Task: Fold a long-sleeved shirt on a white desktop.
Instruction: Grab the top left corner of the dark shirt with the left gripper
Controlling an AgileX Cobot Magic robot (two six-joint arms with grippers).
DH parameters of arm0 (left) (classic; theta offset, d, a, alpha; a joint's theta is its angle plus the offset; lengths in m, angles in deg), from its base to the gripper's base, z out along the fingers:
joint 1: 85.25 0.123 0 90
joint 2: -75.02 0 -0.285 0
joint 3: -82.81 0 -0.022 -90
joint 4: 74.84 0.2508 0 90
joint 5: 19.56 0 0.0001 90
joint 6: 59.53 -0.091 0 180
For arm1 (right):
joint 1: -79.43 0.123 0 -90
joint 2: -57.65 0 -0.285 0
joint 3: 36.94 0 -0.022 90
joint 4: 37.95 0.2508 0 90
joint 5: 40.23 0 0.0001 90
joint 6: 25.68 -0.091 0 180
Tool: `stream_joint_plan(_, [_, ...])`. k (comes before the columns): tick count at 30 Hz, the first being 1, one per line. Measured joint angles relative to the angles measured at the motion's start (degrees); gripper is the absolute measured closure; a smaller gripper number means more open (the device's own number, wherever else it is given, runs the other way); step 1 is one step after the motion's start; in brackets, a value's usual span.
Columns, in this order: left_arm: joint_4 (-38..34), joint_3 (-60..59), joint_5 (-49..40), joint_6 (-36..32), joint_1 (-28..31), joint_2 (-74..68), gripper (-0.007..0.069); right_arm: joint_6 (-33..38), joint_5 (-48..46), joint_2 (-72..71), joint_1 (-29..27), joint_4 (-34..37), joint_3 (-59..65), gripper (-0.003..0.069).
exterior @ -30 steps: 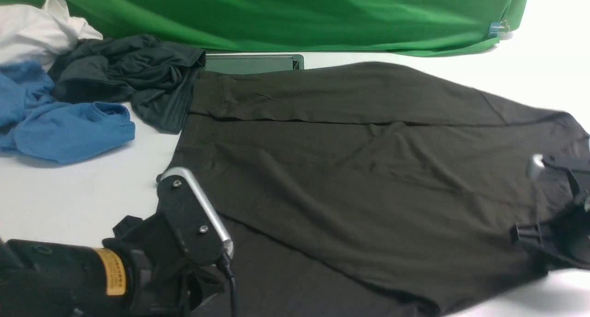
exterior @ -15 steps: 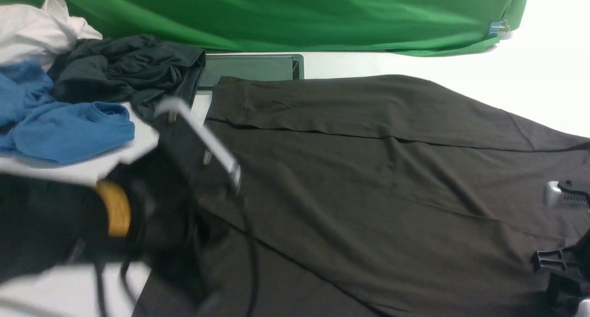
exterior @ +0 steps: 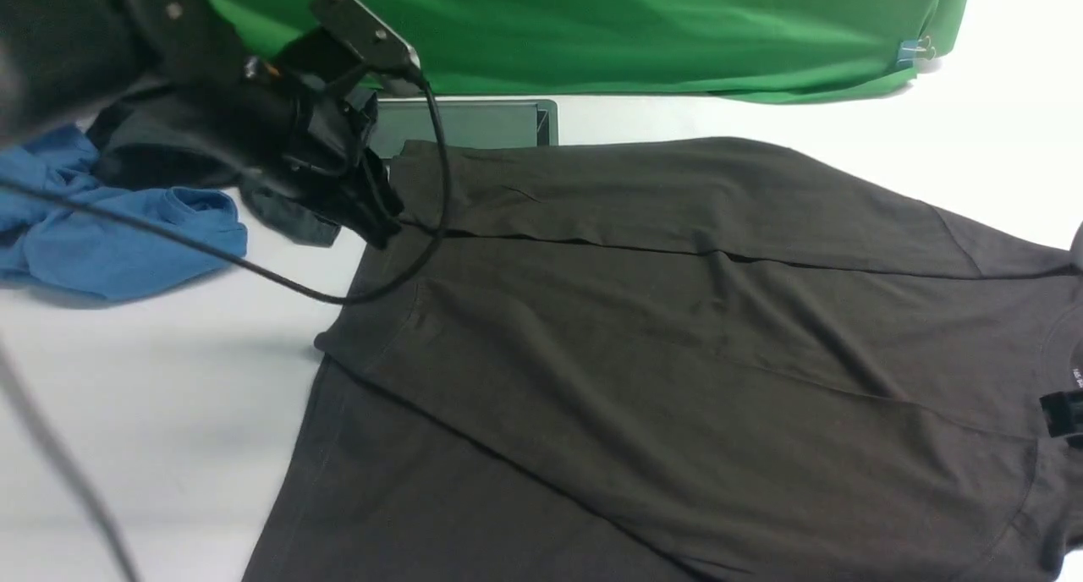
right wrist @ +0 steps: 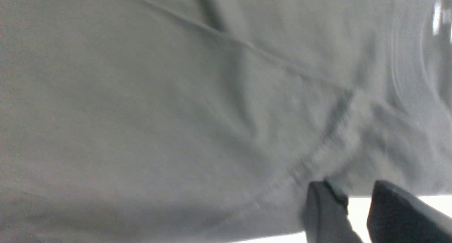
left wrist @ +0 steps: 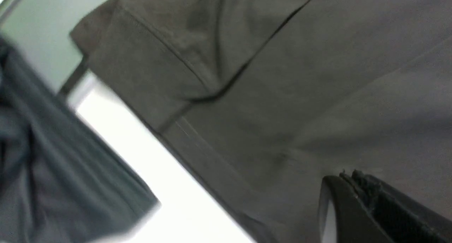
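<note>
The long-sleeved shirt lies spread flat on the white desktop, dark brownish-black, its collar at the right edge. My left gripper hangs raised over the shirt's far left hem corner. In the left wrist view the left gripper is shut, with nothing between the fingers, well above the shirt. My right gripper stands open at the edge of the shirt, with bare white desktop showing between its fingers. In the front view only a black part of the right arm shows.
A blue garment and a blacker shiny garment lie heaped at the far left, partly behind my left arm. The grey hatch sits behind the shirt's far edge. A green backdrop closes the back. A black cable hangs across the left.
The shirt slid toward me, uncovering more of the hatch. My left arm rose from the near left to the far left hem corner. The right gripper opened and rose at the right edge.
</note>
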Motion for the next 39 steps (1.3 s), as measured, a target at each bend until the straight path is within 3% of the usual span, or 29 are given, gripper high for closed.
stream_joint_plan(7, [2.52,4.44,6.21,-11.35,-0.94,-9.44,0.0396,1.66,3.62,-1.48,2.83,0.06,0.0,0.0426])
stream_joint_plan(10, [3.52,4.64,11.65,-19.17,-1.7,-12.16,0.0271,1.86,4.24,-1.26,3.1,0.06,0.0,0.0423])
stream_joint_plan(15, [5.09,4.69,16.37,-26.78,-2.65,-14.67,0.0204,1.9,4.24,-0.91,3.1,0.06,0.0,0.0423])
stream_joint_plan(22, [8.51,4.69,23.11,-29.2,-3.25,-17.16,0.0239,2.4,4.4,-0.85,3.1,0.01,0.0,0.0421])
stream_joint_plan(33, [9.18,4.69,29.18,-29.33,-3.53,-17.41,0.0513,2.68,4.4,-0.85,3.1,0.01,0.0,0.042])
stream_joint_plan(37, [8.16,4.69,25.12,-29.33,-3.53,-16.91,0.0525,2.68,4.4,-0.85,3.1,0.01,0.0,0.0419])
stream_joint_plan(39, [4.55,4.69,20.94,-30.36,-3.53,-16.19,0.0494,2.68,4.4,-0.85,3.1,0.01,0.0,0.0419])
